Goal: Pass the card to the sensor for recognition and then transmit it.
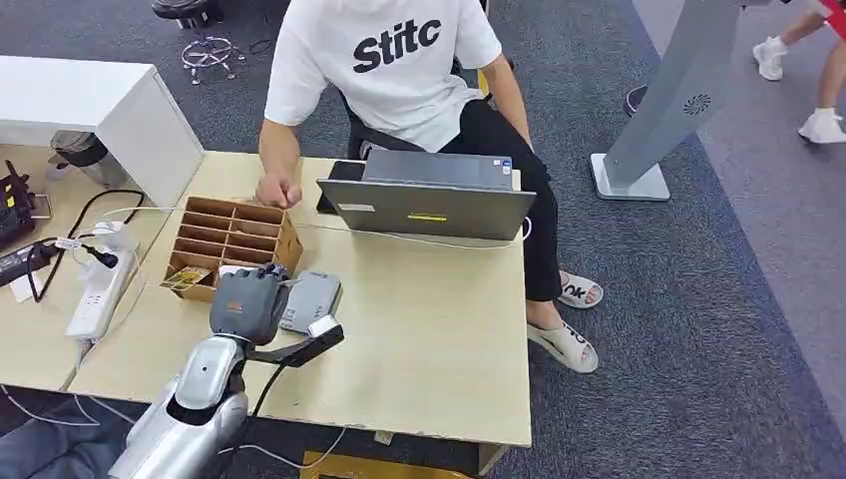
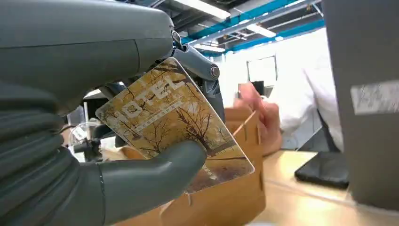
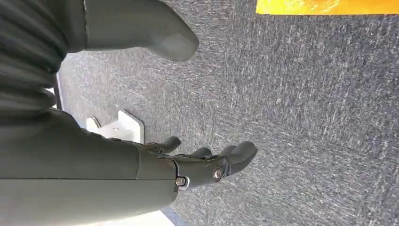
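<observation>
Left wrist view: the left hand (image 2: 94,155) pinches a card (image 2: 174,125) between thumb and fingers (brown and gold, printed with bare trees). Just beyond the hand stands a cardboard box (image 1: 231,239) with dividers; a grey sensor (image 1: 311,298) lies just beside it. Further off sit a laptop (image 1: 429,205) and a person (image 1: 399,60). The right hand (image 3: 207,165) hangs over carpet, fingers apart, holding nothing.

Card (image 2: 179,129): held by left hand (image 2: 94,155); thumb hides part of its face. In head view the left hand (image 1: 247,302) covers part of the sensor (image 1: 311,297) beside the cardboard organizer (image 1: 231,239). Person's hand (image 2: 258,110) behind the organizer blurred.
</observation>
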